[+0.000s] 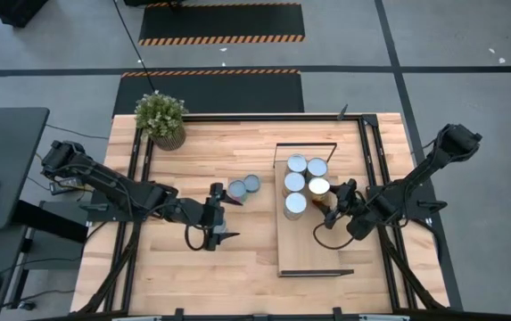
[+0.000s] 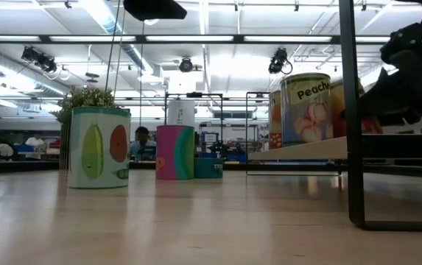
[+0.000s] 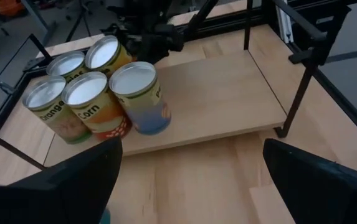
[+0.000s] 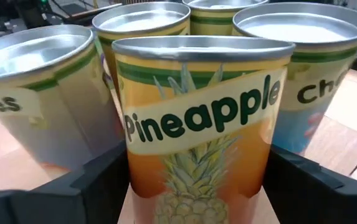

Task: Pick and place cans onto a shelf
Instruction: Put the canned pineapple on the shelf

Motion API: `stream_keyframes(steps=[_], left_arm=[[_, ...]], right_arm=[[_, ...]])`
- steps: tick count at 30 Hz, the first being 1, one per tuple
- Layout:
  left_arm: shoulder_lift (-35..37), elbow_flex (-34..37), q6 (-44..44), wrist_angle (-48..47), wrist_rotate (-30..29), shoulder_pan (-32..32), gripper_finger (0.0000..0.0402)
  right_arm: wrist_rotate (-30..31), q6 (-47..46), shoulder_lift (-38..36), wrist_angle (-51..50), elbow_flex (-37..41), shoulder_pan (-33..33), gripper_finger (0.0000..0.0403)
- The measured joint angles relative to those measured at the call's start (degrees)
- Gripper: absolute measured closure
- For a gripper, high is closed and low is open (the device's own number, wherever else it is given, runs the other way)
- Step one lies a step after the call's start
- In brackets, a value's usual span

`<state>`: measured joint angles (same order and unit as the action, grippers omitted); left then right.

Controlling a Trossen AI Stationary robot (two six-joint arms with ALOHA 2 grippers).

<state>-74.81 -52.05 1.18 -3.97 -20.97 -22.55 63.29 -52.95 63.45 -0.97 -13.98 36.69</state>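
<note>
Five cans stand in a cluster on the far part of the light-wood shelf (image 1: 313, 241). Among them is an orange pineapple can (image 1: 318, 187), upright at the cluster's right side. My right gripper (image 1: 333, 197) reaches in from the table's right and is shut on this can. Three more cans (image 1: 244, 186) stand on the tabletop left of the shelf; they also show in the low view (image 2: 99, 147). My left gripper (image 1: 222, 214) is open and empty, just near of two of these cans. It points toward the shelf (image 3: 215, 99). My right gripper pinches the pineapple can's lower side wall (image 4: 138, 186) between its two fingers, one finger (image 4: 72, 190) on each side. The fingers come level from the table's right side. The can stands upright among the other cans; its base is out of the wrist view.
A potted plant (image 1: 160, 119) stands at the table's far left. The shelf's thin black frame (image 1: 307, 144) rises around the cans, and a black post (image 2: 352, 110) stands at its near side. The near half of the shelf board (image 3: 228, 93) is bare.
</note>
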Motion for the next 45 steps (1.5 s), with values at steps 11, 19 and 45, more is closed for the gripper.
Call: stream_keyframes(steps=[11, 19, 45], left_arm=[[0.0, 0.0, -0.1, -0.1, 0.0, 0.0, 0.0006], [-0.1, 0.0, -0.6, -1.9, 0.0, -0.2, 0.0006], [-0.1, 0.0, -1.9, -2.3, 0.2, -1.2, 0.0006]], right_arm=[[-13.9, 10.7, 0.5, 2.0, -2.1, -7.5, 0.0012], [-16.3, 12.1, 0.5, -13.5, -10.6, -8.4, 0.0027], [-17.4, 5.0, 0.6, -34.8, -17.8, -8.9, 0.0027]])
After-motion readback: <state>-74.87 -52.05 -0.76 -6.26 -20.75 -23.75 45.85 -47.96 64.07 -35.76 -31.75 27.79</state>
